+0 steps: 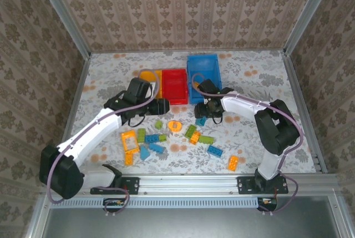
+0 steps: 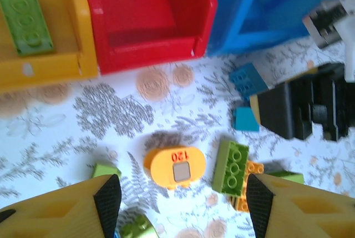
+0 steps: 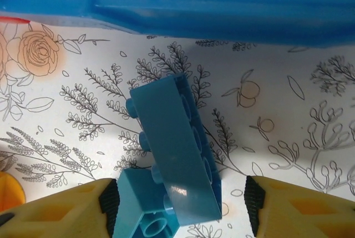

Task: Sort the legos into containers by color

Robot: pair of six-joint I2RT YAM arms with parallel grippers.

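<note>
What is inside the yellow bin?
One green lego lies flat in the yellow bin. The rest is out of frame, and from above the left arm covers much of it.

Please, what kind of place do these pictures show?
Probably a staged robot test booth, not a real home: patterned wallpaper panels in bare aluminium frame posts, a floral-print tabletop, and a left robot arm and right robot arm bolted to one metal rail.

At the upper centre of the top view, the left arm (image 1: 138, 92) hides most of the yellow-orange bin (image 1: 148, 75). In the right wrist view, the blurred blue bin (image 3: 222, 5) runs off the top edge. A teal brick (image 3: 136, 199), partly under a blue brick (image 3: 177, 138), is cut off at the bottom.
</note>
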